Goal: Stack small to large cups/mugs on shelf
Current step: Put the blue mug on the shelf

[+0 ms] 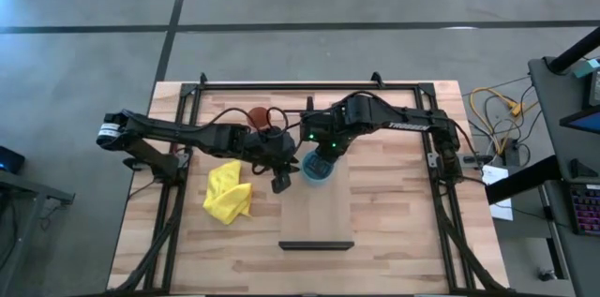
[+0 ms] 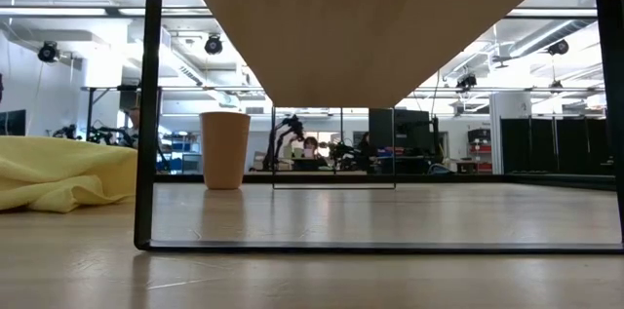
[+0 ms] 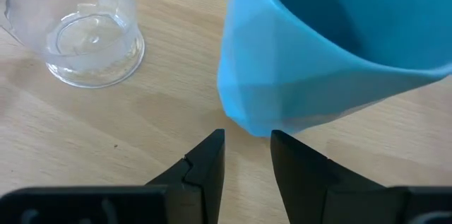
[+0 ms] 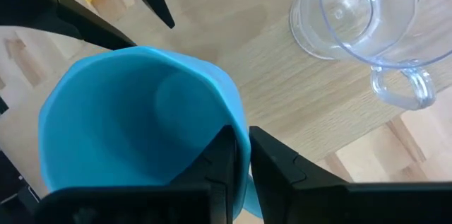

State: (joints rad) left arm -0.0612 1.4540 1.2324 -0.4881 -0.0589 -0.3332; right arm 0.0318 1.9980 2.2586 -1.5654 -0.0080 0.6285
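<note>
The slatted tabletop (image 1: 394,241) carries everything, and on it lies the shelf (image 1: 323,213), a long narrow pale board running from the table's middle toward its near edge, with a dark strip at the near end. In the low view the shelf (image 2: 370,26) fills the upper part of the picture, seen from beneath on its thin dark frame.

The right arm reaches in from the right side of the table, its right gripper (image 4: 240,155) pinching the rim of the light-blue mug (image 1: 316,167), one finger inside the wall and one outside, closed on it. The mug is held over about the middle of the shelf, tilted in the right wrist view (image 4: 134,132), and seems lifted slightly off the board in the left wrist view (image 3: 332,47).

The left arm stretches in from the left, and the left gripper (image 3: 247,155) hangs just beside the blue mug's base, its two fingers a narrow gap apart and holding nothing.

The yellow cloth (image 1: 230,194) lies crumpled on the tabletop left of the shelf.

The clear glass mug (image 4: 357,22) stands upright on the pale wood near the blue mug, its handle turned toward the board's edge.

The orange-brown cup (image 1: 256,114) stands upright toward the far side of the table, behind the left arm, well apart from the shelf; the low view shows it (image 2: 224,149) beside the cloth
</note>
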